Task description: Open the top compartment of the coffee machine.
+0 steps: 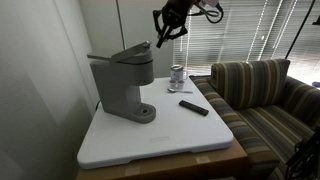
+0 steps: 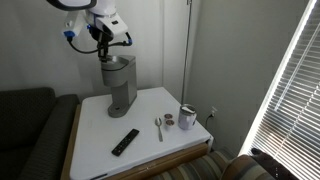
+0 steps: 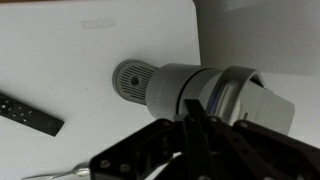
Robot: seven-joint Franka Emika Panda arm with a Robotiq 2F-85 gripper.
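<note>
Exterior views both show the white table [image 1: 190,140], where I see the coffee machine [image 1: 118,92] standing near the wall, its top compartment [image 1: 120,52] tilted partly up. My gripper [image 1: 163,38] hangs just above the head; it is clenched. A black remote [image 1: 194,107] lies nearby.

Daylight through blinds [image 1: 235,30]; soft, low-resolution, slightly blurred views.

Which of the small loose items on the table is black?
The remote control, long and flat. The spoon and the can next to it are both silvery.
</note>
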